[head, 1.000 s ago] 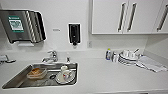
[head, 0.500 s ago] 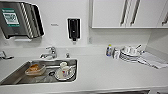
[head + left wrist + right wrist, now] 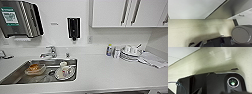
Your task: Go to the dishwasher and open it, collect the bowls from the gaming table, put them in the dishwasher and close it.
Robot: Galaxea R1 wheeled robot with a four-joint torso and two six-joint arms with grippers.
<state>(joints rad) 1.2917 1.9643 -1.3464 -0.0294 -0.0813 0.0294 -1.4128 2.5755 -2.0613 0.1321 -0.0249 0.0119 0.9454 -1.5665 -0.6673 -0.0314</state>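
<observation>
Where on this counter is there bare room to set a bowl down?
The widest free patch is the white counter between the sink and the stacked dishes. The sink is crowded: a container, a plate and a cup. At the far right, a folded cloth takes up the counter.

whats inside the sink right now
In the sink: a container with something orange-brown, a plate bearing a white cup. The basin's near side is hidden by the counter edge.
</observation>
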